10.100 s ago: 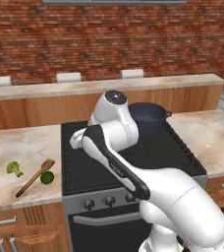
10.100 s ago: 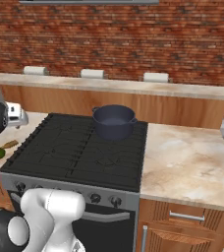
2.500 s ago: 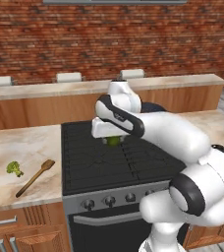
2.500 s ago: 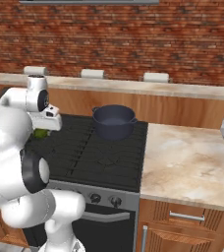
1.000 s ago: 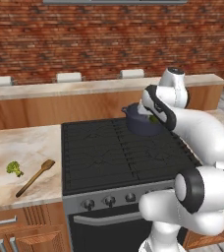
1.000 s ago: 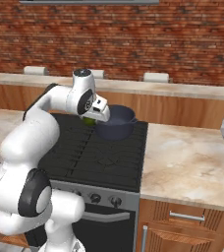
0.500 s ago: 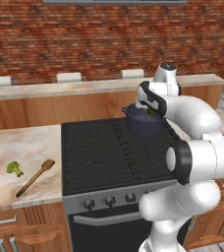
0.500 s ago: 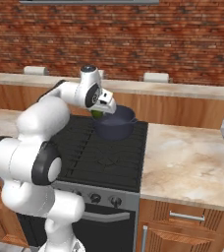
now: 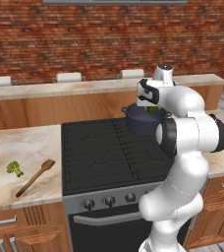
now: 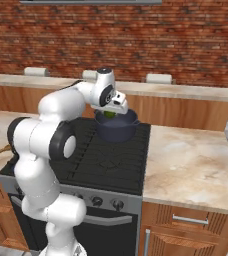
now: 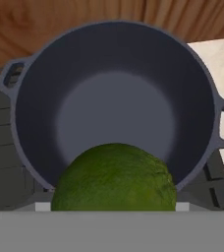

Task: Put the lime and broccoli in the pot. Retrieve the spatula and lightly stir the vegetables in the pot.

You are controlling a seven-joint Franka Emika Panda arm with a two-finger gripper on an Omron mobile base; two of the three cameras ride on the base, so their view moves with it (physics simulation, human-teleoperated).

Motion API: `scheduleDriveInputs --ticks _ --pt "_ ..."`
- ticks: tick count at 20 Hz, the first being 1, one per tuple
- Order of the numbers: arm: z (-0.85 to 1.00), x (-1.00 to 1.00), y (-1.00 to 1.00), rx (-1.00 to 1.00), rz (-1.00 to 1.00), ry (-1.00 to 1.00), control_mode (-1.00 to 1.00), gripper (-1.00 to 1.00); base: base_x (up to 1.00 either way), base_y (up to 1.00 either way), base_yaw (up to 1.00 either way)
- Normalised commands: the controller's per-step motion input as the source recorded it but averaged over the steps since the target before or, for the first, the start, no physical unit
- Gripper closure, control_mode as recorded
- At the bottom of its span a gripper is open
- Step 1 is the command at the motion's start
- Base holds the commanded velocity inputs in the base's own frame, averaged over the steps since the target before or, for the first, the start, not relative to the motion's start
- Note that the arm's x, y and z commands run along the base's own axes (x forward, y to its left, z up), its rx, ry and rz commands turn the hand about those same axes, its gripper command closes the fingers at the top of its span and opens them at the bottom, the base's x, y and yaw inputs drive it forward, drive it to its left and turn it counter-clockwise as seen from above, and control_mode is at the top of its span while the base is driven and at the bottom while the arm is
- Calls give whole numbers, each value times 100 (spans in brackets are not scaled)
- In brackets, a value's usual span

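The lime (image 11: 115, 177) hangs over the near rim of the pot (image 11: 45, 78), which stands on the back of the stove (image 9: 104, 147) — released here, it may clip the rim and roll off across the burners. The claw (image 10: 111, 113) stands wide, clamped on the lime. Broccoli (image 9: 14, 168) and spatula (image 9: 34, 177) lie apart on the left surface (image 9: 15, 147).

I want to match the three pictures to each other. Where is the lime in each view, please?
Left base view: the lime is right of centre, in the gripper just above the pot.
Right base view: the lime is near the centre, under the hand, over the pot.
Hand view: the lime is at bottom centre, before the empty pot.
Shared landmark: the pot on the stove.
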Motion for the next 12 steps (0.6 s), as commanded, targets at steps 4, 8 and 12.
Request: scheduleDriveInputs --ticks 4,8,12 --pt "-16 2 0 0 0 4 -100 100 0 0 0" --pt "-41 0 0 0 0 1 -100 100 0 0 0" --pt "-44 0 0 0 0 0 -100 100 0 0 0"
